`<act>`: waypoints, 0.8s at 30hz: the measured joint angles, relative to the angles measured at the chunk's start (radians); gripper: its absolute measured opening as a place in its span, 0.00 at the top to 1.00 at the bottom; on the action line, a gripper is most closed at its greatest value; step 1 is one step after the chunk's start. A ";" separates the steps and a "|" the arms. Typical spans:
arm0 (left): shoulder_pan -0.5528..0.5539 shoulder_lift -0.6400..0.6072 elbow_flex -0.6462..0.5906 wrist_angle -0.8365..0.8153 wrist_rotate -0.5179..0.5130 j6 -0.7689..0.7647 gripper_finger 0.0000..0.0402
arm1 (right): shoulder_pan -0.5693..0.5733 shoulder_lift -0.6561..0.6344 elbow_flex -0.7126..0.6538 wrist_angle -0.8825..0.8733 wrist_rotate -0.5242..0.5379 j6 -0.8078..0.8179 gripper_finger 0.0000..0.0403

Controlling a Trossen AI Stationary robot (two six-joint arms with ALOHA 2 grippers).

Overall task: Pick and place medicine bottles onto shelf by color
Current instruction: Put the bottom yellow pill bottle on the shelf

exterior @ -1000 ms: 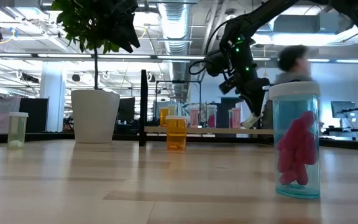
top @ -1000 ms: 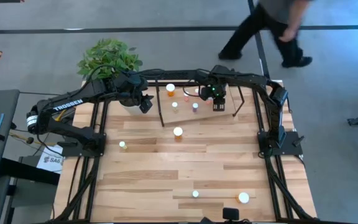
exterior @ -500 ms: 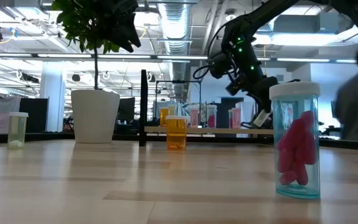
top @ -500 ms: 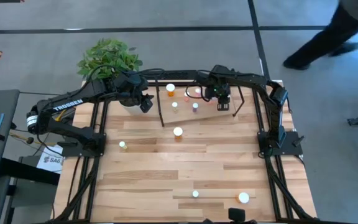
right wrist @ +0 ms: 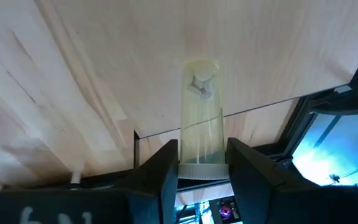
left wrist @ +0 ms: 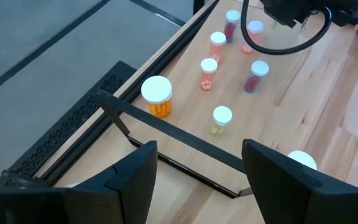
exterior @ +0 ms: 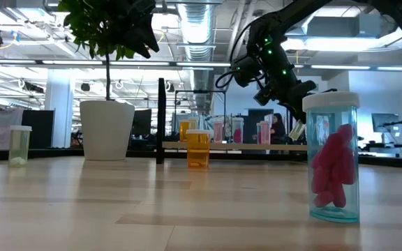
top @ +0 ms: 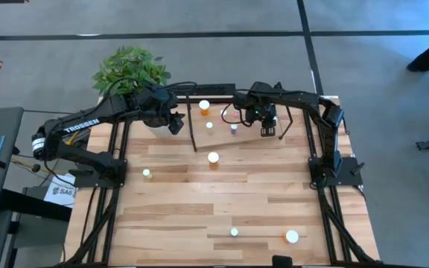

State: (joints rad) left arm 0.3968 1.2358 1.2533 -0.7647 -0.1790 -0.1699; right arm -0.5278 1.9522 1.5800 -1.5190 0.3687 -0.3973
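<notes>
Pale yellow-green bottle (right wrist: 202, 112) between dark fingers (right wrist: 157, 168) of right gripper (right wrist: 202, 165). White-capped orange bottle (left wrist: 158, 97), pinkish-red bottles (left wrist: 254, 75) on light wood shelf (left wrist: 272, 99) with black uprights. Clear bluish bottle (exterior: 334, 157) of pink pills. Green plant (top: 130, 68), white pot (exterior: 107, 129). Striped plank tabletop (top: 222, 190).

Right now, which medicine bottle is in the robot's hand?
The pale yellowish medicine bottle, gripped near its cap by the right hand above the shelf. All the other bottles stand free.
</notes>
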 joint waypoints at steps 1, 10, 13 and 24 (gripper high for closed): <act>-0.004 0.000 0.000 0.000 0.000 0.000 0.44 | 0.004 0.000 0.000 -0.004 0.000 0.002 0.64; -0.016 0.000 0.000 0.000 0.000 -0.001 0.44 | 0.079 -0.026 0.007 -0.056 -0.071 0.198 0.63; -0.016 0.000 0.000 0.000 0.000 -0.010 0.44 | 0.112 -0.055 0.023 -0.051 -0.111 0.238 0.64; -0.078 0.000 0.000 0.073 0.058 -0.013 0.44 | 0.216 -0.267 0.056 -0.052 -0.348 0.495 0.64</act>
State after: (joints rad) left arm 0.3191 1.2362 1.2533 -0.6913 -0.1215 -0.1833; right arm -0.3116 1.6849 1.6356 -1.5712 0.0211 0.0974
